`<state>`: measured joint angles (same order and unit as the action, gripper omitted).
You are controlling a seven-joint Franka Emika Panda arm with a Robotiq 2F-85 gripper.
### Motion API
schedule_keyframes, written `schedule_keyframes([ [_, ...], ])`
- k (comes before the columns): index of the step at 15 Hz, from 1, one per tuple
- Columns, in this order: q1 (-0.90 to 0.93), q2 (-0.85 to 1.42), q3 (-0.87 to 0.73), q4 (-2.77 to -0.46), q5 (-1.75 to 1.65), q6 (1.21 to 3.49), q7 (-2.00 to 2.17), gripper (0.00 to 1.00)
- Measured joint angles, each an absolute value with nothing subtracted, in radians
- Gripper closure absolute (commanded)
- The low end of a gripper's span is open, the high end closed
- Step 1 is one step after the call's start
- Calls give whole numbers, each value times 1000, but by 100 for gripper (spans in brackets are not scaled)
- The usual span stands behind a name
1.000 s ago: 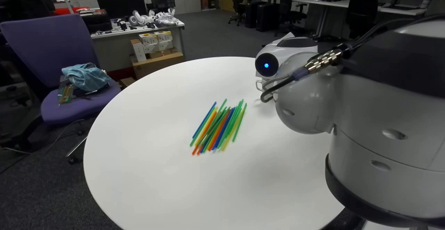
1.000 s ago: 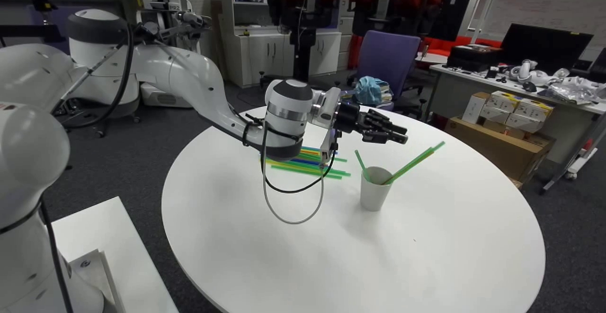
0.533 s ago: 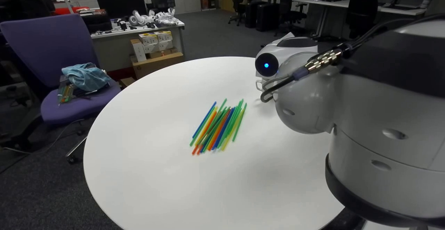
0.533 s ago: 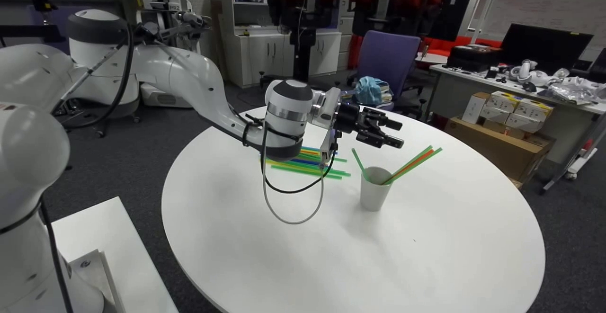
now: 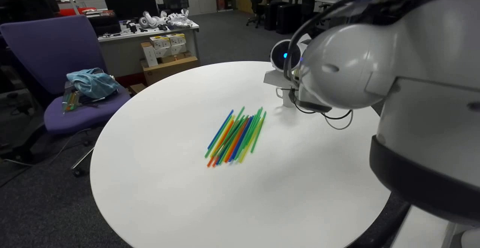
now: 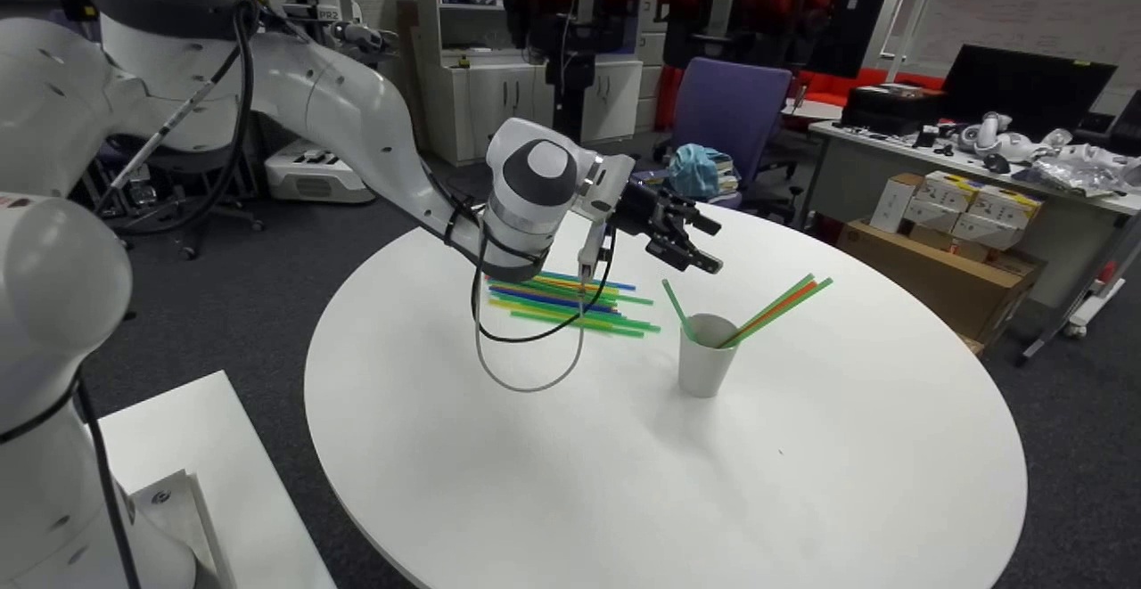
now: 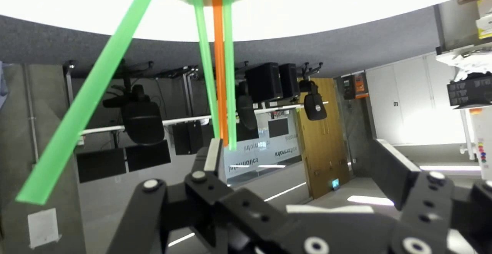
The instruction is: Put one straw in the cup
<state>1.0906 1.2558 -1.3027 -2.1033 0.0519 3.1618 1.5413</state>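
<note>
The white cup (image 6: 704, 368) stands upright on the table; in an exterior view its handle shows beside the arm at the cup (image 5: 287, 98). Leaning in it are a green straw (image 6: 679, 310) on one side and, on the other, green straws (image 6: 783, 311) with an orange straw (image 6: 796, 295) between them. Open and with nothing between its fingers, my gripper (image 6: 716, 246) hangs above and behind the cup. In the wrist view the straw ends, one a green straw (image 7: 230, 73), come close to one finger of the gripper (image 7: 298, 142). More green straws lie in the pile.
A loose pile of straws (image 5: 236, 137), green, blue, yellow and orange, lies on the round white table (image 5: 157, 180). Cables (image 6: 535, 388) hang from the arm over it. A purple chair (image 5: 56, 49) stands beyond the table's edge.
My gripper's jaws have gone from partly open to wide apart. The straws in the cup have shifted lower and an orange one now shows. Then the arm has drawn back from the cup and tilted.
</note>
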Motion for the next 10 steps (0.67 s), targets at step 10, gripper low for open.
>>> schedule_keyframes([
  [10,1043,813,-1116,-2104,140,3162,1225,0],
])
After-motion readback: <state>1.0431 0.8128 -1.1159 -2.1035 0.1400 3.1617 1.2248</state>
